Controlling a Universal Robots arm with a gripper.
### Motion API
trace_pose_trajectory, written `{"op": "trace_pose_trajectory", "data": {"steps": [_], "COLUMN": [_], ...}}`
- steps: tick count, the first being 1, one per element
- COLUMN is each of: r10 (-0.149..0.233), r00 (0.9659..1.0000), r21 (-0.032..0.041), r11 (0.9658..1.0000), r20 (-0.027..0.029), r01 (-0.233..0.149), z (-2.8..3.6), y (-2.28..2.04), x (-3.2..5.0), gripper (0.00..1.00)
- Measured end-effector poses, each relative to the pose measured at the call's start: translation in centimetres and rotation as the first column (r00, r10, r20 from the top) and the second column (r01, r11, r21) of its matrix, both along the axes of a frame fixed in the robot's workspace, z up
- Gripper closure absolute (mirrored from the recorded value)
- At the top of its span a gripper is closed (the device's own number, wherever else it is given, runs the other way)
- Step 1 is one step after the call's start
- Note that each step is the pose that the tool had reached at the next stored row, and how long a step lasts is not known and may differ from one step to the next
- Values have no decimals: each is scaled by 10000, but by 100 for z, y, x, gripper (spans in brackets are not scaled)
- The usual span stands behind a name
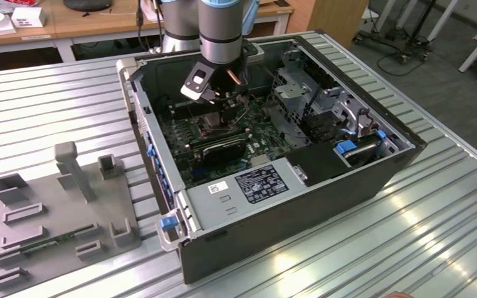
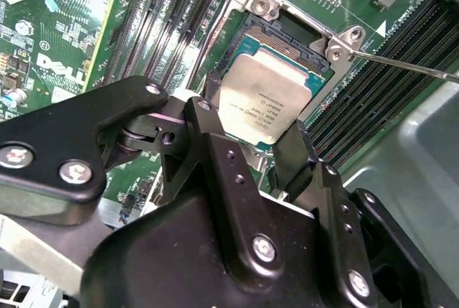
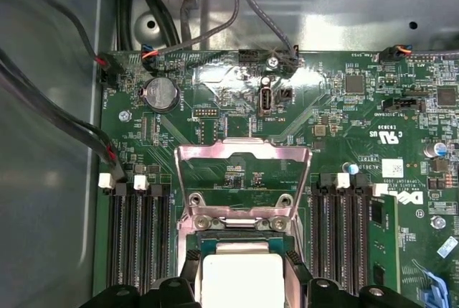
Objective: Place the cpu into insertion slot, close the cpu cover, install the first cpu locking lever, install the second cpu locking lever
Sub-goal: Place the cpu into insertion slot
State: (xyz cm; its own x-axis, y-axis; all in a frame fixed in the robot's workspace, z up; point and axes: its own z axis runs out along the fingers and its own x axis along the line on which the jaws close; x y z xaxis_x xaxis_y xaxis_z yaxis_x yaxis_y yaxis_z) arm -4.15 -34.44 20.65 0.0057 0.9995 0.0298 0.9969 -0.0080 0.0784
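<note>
Item: the cpu (image 2: 262,96), a pale square with its printed face up. Location: over the insertion slot (image 2: 280,31), leaving a strip of contacts bare on the side farthest from the cover's hinge. I cannot tell whether it rests in the slot or hangs just above it. My gripper (image 2: 251,123): fingers (image 2: 292,151) clamped on two opposite edges of the chip. The cpu cover (image 3: 244,153): raised, standing open just beyond. Surround: green motherboard (image 3: 330,107), inside the open computer case (image 1: 305,205).

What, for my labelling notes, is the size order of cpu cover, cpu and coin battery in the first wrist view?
1. cpu cover.
2. cpu, though nearer the camera and cut off by the picture's edge.
3. coin battery, clearly smallest.
</note>
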Motion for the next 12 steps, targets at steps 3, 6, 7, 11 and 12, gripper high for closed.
{"op": "trace_pose_trajectory", "data": {"steps": [3,6,7,11,12], "r10": [5,7,7,6,6], "r00": [10000,10000,10000,10000,10000], "r21": [-2,1,5,24,32], "r11": [10000,10000,10000,10000,10000], "r20": [-1,0,1,0,0], "r01": [-5,-7,-7,-6,-6], "z": [-1,-4,-7,-20,-24], "y": [0,1,2,13,16], "x": [0,0,0,-1,-2], "gripper": [46,46,46,46,46]}}
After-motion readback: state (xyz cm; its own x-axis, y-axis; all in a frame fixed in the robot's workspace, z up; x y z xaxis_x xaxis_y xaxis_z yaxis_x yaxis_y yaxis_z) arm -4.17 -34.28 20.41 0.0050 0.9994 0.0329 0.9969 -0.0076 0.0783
